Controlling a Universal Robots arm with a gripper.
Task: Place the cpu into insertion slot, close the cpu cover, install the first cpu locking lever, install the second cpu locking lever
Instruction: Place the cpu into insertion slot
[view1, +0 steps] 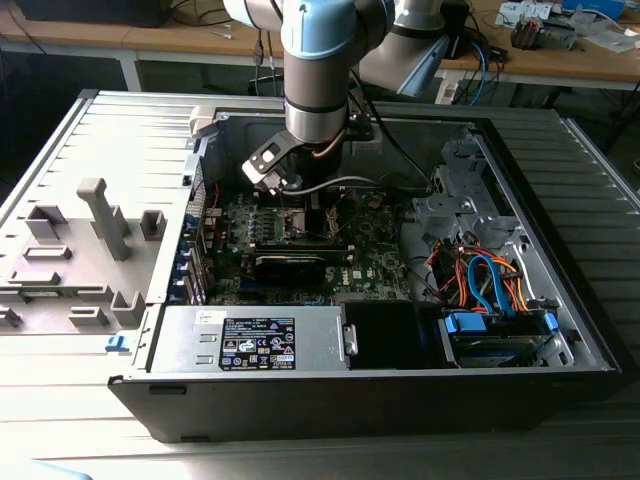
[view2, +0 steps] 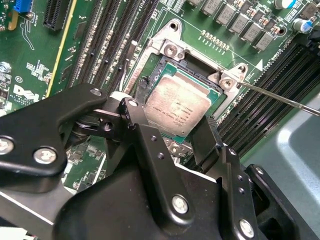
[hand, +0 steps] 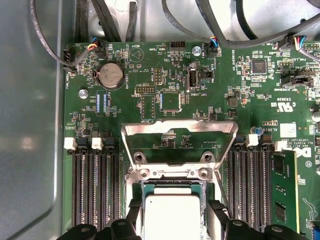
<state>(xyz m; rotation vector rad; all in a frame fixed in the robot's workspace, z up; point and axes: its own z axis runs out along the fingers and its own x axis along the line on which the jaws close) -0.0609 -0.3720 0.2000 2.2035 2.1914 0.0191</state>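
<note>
Print in view
We are seeing lettering on the motherboard (hand: 225, 75), print on the cpu (view2: 180, 107), a power supply sticker (view1: 258, 343) at its six o'clock.

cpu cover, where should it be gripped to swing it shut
Probably by the free cross rail of the cpu cover, the edge farthest from its hinge. It stands swung open, clear of the cpu, and its window leaves only thin rails. Come from above and pinch that rail across its flat faces.

Coin battery (hand: 109, 75), power supply (view1: 250, 340), blue cables (view1: 484, 282)
</note>
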